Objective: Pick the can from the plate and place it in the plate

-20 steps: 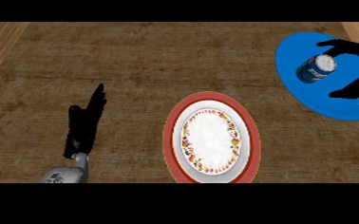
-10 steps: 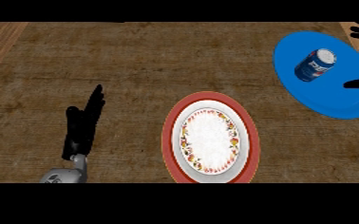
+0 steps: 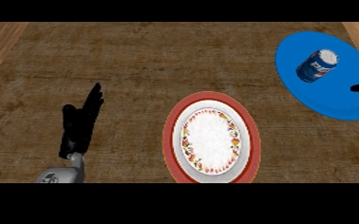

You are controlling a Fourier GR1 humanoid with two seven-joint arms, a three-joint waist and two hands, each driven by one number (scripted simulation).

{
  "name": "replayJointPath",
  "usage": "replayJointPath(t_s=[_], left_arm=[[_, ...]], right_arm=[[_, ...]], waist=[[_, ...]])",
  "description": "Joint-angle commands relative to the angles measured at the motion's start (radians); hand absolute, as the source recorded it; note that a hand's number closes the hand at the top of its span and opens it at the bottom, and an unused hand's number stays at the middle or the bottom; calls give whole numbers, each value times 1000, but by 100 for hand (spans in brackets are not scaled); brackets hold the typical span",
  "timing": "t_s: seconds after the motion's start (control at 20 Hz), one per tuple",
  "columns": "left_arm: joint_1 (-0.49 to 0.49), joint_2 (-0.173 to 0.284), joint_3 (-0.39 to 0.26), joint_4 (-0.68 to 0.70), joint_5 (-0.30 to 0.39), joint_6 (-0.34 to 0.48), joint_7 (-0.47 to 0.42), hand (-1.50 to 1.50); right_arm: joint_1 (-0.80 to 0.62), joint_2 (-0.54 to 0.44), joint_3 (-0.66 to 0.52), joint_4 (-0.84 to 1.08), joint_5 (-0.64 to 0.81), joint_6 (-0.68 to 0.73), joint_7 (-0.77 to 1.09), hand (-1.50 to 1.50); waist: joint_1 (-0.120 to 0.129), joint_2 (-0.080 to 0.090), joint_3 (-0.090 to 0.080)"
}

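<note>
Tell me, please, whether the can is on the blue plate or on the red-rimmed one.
On the blue plate: the can stands upright within its upper part, while the red-rimmed plate holds nothing.

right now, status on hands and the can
Left hand open, resting lower left. Right hand barely in view at right edge, fingers unclear. Can on blue plate, unheld. Red-rimmed plate unoccupied, nothing blocking.

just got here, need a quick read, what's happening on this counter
A blue can stands upright on the blue plate at the far right, with nothing gripping it. Only a dark tip of the right hand shows at the right edge. The left hand rests open at lower left. The red-rimmed plate in the middle holds nothing.
</note>
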Motion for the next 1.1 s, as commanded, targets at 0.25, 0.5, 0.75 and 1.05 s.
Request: replayJointPath(t_s=[0.25, 0.5, 0.75, 1.05], left_arm=[[-2, -15, -9, 16, -3, -6, -10, 0], [9, 7, 5, -21, -3, -9, 6, 0], [1, 4, 23, 27, 9, -18, -31, 0], [9, 9, -2, -34, -1, -29, 19, 0]], right_arm=[[8, 32, 10, -22, -22, 97, -95, -150], [76, 14, 39, -32, 0, 40, -137, -150], [73, 23, 43, -25, -5, 9, -133, -150], [103, 11, 52, -18, 2, -51, -149, -150]], waist=[[8, 2, -1], [11, 2, 0], [8, 3, -1], [18, 3, 1]])
